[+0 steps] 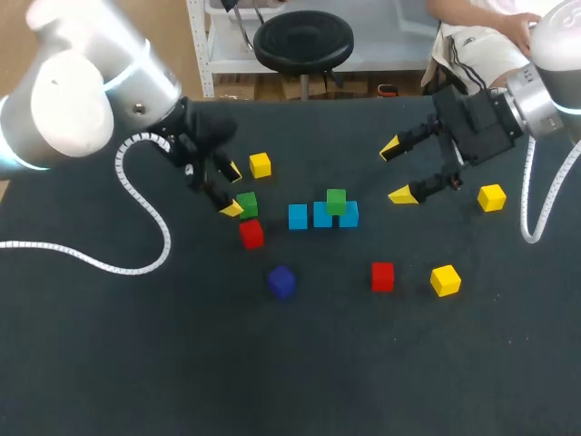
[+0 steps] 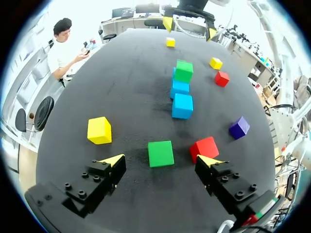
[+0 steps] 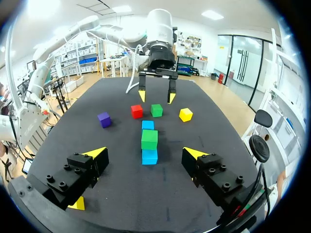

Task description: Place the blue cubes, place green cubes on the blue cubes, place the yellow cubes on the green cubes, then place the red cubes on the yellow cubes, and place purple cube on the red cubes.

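Three blue cubes (image 1: 298, 216) lie in a row mid-table, with a green cube (image 1: 336, 201) on top of the row. A second green cube (image 2: 161, 153) sits on the table between the wide-open fingers of my left gripper (image 2: 161, 159), untouched. A red cube (image 2: 204, 147) lies just ahead of one fingertip. My right gripper (image 1: 397, 172) hangs open and empty to the right of the blue row (image 3: 149, 156), facing it. A purple cube (image 1: 281, 282) lies nearer the front.
Loose yellow cubes lie at the back left (image 1: 260, 164), at the right (image 1: 491, 197) and at the front right (image 1: 445, 280). Another red cube (image 1: 382, 276) sits to the right of the purple one. The black table (image 1: 136, 363) is bare at the front.
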Available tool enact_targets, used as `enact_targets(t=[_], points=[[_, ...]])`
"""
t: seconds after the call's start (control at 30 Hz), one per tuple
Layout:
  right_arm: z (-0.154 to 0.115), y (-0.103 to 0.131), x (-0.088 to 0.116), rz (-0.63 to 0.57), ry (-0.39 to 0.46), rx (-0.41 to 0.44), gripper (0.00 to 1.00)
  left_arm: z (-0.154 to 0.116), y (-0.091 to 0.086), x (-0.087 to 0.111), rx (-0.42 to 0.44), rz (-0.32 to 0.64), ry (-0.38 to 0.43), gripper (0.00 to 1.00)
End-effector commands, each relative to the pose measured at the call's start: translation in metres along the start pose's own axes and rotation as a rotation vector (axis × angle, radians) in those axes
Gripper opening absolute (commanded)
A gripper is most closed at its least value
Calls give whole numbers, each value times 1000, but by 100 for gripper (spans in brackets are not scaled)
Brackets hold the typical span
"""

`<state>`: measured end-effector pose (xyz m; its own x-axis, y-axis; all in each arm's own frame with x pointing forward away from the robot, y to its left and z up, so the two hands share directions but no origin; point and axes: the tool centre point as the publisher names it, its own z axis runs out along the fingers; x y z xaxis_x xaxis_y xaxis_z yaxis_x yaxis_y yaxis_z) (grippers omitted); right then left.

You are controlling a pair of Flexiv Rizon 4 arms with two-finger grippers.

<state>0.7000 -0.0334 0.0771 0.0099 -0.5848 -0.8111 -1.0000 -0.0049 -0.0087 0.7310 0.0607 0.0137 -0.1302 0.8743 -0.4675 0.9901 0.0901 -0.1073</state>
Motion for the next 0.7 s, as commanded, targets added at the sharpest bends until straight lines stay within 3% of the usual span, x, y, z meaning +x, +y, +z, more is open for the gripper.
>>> enact_targets(t=[0.03,0.13,0.47,0.7], points=[[0,1,0,-1,0,2,100,3,8,-4,25,4,2,89],[0,1,0,-1,0,2,100,5,9,-4,29,4,4,82],[0,1,0,-1,0,2,100,7,11,-5,1,8,22,95],[0,1,0,-1,0,2,100,9,12,-7,-4,12,22,93]])
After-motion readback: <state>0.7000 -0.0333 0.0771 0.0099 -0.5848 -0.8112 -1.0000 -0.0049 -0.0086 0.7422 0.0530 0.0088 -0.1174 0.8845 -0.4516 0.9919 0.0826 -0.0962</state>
